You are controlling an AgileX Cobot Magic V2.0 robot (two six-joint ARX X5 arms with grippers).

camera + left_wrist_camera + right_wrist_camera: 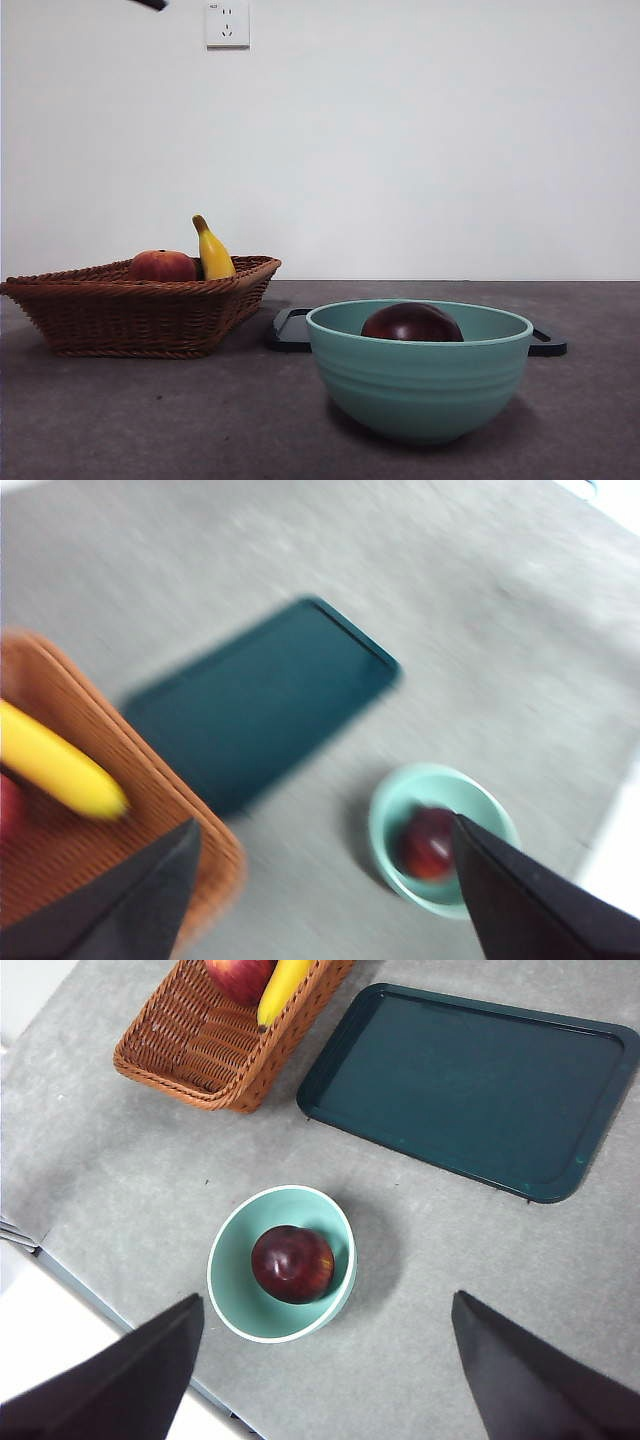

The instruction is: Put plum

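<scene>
The dark maroon plum [412, 323] lies inside a teal bowl [420, 390] near the table's front. It also shows in the right wrist view [292, 1264] in the bowl [232, 1290], and blurred in the left wrist view [428, 844] in the bowl [392, 810]. My left gripper [320, 900] is open and empty, high above the table between basket and bowl. My right gripper [325, 1370] is open and empty, high above the bowl. In the front view only a black tip [152, 4] shows at the top left.
A wicker basket [140, 310] at the left holds a red-orange fruit [162, 266] and a yellow banana [213, 250]. A dark teal tray [470, 1090] lies flat behind the bowl, seen as a dark edge in the front view [288, 330].
</scene>
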